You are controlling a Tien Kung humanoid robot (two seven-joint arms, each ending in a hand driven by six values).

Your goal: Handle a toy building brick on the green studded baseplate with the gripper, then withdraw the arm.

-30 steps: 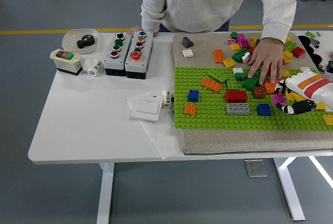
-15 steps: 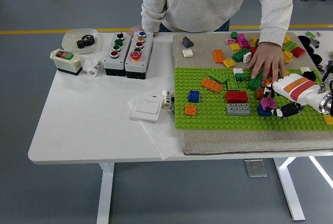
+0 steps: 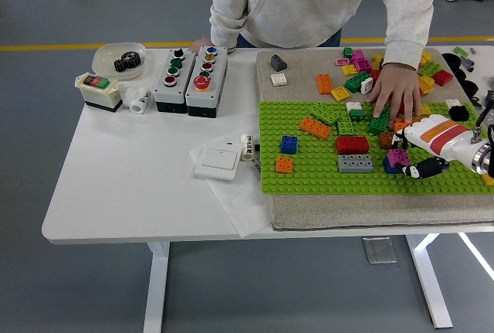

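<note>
On the green baseplate [image 3: 324, 174], the right hand [image 3: 413, 155] grasps a magenta brick [image 3: 398, 157].

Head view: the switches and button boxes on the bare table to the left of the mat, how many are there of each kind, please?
grey push-button boxes: 2
cream switch box with a green and a red button: 1
white wall switch: 1
Total: 4

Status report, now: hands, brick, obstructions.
Right robot hand over green baseplate, fingers around magenta brick. Left robot hand not in view. Person's hand pressing bricks just beyond, close to the right robot hand.
</note>
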